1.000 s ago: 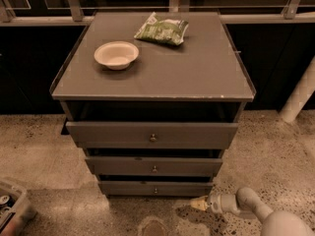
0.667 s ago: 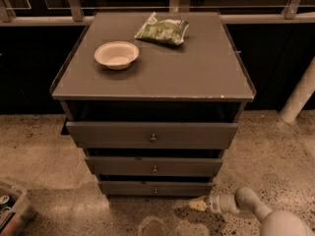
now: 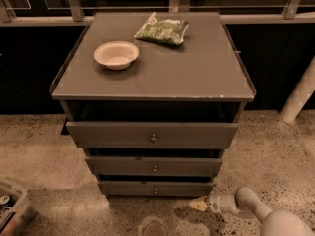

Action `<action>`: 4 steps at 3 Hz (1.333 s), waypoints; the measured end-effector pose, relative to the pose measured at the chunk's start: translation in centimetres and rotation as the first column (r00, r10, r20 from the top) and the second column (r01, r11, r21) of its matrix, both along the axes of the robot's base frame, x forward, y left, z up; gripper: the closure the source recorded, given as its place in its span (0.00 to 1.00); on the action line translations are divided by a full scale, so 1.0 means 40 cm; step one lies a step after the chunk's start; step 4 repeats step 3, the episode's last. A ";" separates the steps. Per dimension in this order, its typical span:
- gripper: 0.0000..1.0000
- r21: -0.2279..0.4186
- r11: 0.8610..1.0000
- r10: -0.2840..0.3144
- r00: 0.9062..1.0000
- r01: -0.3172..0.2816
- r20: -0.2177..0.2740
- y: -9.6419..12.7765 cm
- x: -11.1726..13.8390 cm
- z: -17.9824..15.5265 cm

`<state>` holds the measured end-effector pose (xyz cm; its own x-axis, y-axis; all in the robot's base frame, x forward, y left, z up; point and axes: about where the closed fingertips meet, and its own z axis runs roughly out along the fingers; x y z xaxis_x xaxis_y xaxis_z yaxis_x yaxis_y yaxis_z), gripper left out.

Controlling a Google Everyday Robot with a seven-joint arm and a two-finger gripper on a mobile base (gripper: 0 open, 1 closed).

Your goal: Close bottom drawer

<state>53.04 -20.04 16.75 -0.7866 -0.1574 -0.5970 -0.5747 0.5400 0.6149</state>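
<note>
The bottom drawer (image 3: pixel 155 188) is the lowest and slimmest grey front of the grey cabinet (image 3: pixel 154 77), with a small round knob at its middle. It stands slightly pulled out, like the middle drawer (image 3: pixel 154 166) and the wide top drawer (image 3: pixel 152 134) above it. My gripper (image 3: pixel 198 204) is low at the bottom right, just above the floor. It points left toward the drawer's right end and sits a short way in front of and below it, not touching.
A white bowl (image 3: pixel 116 54) and a green snack bag (image 3: pixel 162 29) lie on the cabinet top. A bin (image 3: pixel 12 208) stands on the floor at the bottom left. A white post (image 3: pixel 299 97) rises at the right. A railing runs behind the cabinet.
</note>
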 end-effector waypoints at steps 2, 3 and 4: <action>0.00 0.000 1.000 0.000 1.000 0.000 0.000 0.000 0.000 0.000; 0.00 0.000 1.000 0.000 1.000 0.000 0.000 0.000 0.000 0.000; 0.00 0.000 1.000 0.000 1.000 0.000 0.000 0.000 0.000 0.000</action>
